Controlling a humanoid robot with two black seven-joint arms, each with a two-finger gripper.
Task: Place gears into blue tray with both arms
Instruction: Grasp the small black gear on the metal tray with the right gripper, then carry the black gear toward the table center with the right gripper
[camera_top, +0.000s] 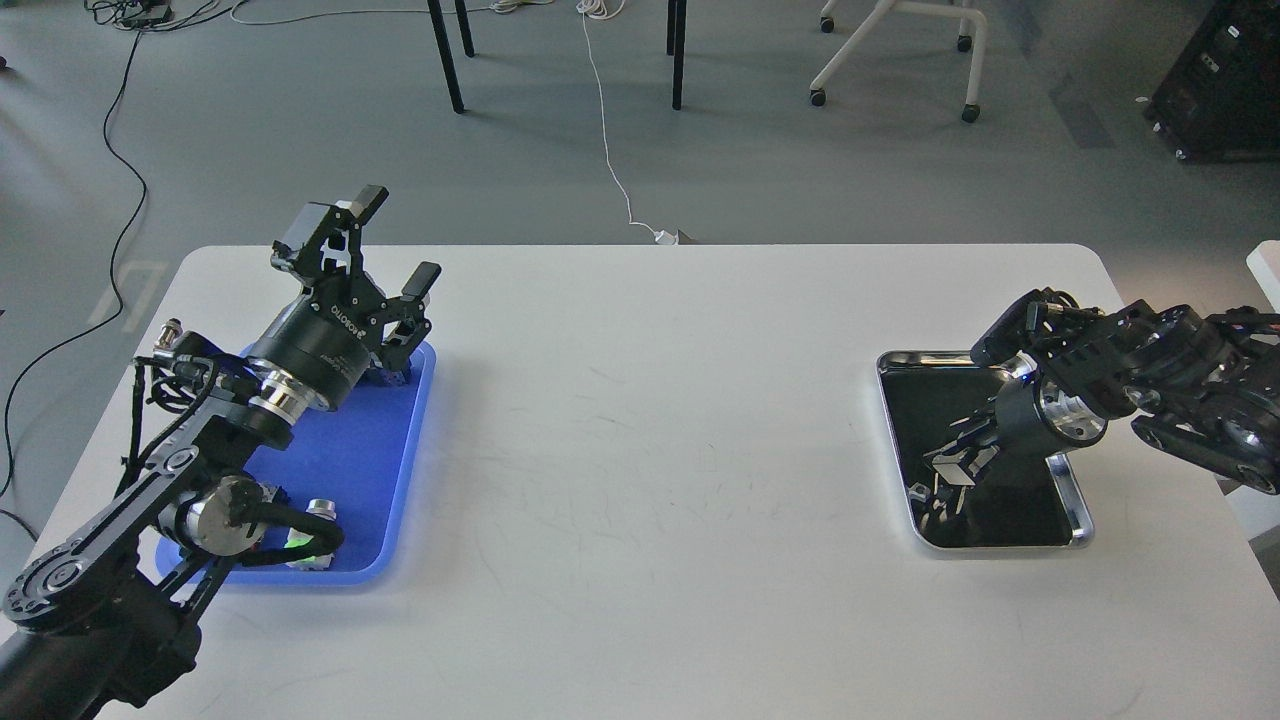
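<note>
The blue tray (350, 470) lies on the left of the white table. My left gripper (400, 240) is held above its far end, tilted upward and open, with nothing between its fingers. On the right, my right gripper (948, 470) points down into the silver-rimmed metal tray (1078, 505). Its fingers are dark against the tray's black inside, so I cannot tell whether they are open or shut. I cannot make out the gears in either tray; anything small and black is lost against the black tray floor or hidden under the arms.
A silver-topped push-button switch with a green glow (315, 535) sits at the near end of the blue tray, beside my left arm's elbow. Between the two trays lies a wide stretch of bare white table (650, 450). Chair legs and cables are on the floor beyond.
</note>
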